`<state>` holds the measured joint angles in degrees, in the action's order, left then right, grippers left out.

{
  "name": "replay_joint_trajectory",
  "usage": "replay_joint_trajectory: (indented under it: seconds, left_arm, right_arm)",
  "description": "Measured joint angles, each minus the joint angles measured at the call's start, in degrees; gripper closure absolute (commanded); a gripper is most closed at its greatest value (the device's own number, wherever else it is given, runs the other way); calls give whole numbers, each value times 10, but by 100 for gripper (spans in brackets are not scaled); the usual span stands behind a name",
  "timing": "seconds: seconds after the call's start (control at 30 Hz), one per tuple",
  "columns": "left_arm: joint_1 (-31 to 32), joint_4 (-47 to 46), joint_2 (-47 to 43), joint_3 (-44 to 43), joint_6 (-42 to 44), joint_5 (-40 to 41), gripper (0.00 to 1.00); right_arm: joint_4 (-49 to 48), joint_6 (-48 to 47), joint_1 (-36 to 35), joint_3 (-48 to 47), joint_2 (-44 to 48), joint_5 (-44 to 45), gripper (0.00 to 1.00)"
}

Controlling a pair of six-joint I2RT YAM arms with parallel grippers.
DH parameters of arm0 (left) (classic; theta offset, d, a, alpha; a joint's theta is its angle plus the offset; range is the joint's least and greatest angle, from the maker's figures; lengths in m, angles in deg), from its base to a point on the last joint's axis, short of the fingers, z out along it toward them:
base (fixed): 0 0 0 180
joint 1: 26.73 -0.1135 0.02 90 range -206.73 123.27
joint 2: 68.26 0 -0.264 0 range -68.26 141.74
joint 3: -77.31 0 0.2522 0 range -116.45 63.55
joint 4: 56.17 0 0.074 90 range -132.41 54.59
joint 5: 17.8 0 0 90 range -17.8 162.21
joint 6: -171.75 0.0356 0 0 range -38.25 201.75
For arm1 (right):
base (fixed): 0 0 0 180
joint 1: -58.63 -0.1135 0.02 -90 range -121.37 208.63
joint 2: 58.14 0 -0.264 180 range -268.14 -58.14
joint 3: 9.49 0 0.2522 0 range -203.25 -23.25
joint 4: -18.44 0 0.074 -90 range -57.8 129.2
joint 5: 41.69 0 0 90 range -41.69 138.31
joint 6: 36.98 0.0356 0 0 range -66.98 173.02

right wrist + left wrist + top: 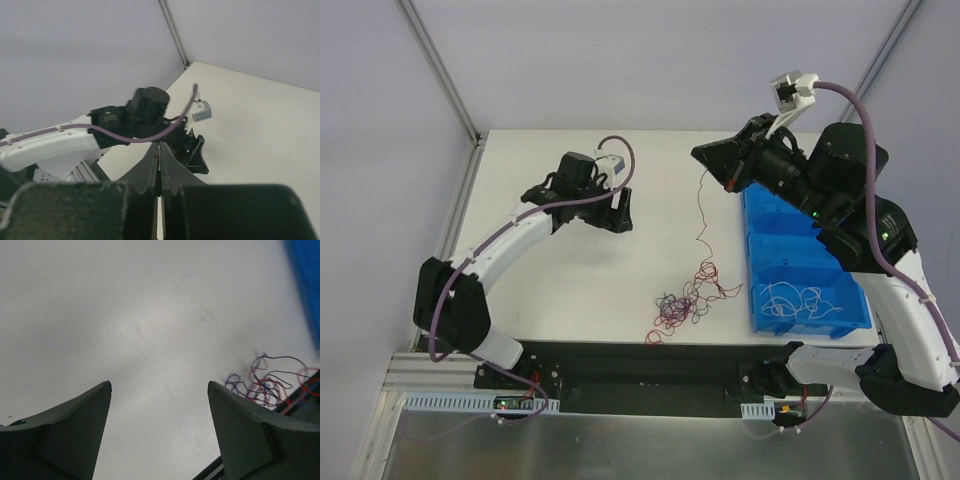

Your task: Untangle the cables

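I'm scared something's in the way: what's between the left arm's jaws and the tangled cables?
Nothing but bare table lies between the left gripper, jaws open, and the cables; the top view shows it.

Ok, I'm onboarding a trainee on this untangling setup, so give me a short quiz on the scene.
1. True or false: the left pincer is shut.
2. Where do the white wires lie? A) in the left pincer B) in the blue bin C) in the right pincer
3. What colour is the strand running from the clump up to the right pincer?
Key: 1 false; 2 B; 3 red.
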<state>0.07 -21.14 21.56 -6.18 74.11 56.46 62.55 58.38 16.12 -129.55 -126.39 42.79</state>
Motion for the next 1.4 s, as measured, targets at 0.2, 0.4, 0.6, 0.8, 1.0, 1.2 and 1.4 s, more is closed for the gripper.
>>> replay_joint_trajectory:
  seconds: [0.2,0.4,0.6,0.8,1.0,1.2,1.4]
  left_arm:
    - [7,-74,-121,26,1,-148,13]
    - [42,-317,-254,177,-107,-226,4]
    - [175,-485,-269,229,-134,-207,7]
    - [213,-566,-190,230,-136,-150,17]
    - [216,-562,-40,210,-143,-65,56]
    - [127,-445,23,187,-174,25,69]
    - [26,-313,22,153,-179,108,69]
  right_arm:
    - [0,6,0,17,0,2,100]
    - [-20,21,0,20,1,0,100]
    - [-42,43,0,24,2,-14,100]
    - [-66,74,0,24,2,-34,100]
    - [-71,100,0,6,-5,-43,100]
    - [-43,101,0,-109,-31,-28,100]
    - [-33,86,0,-227,-43,-11,100]
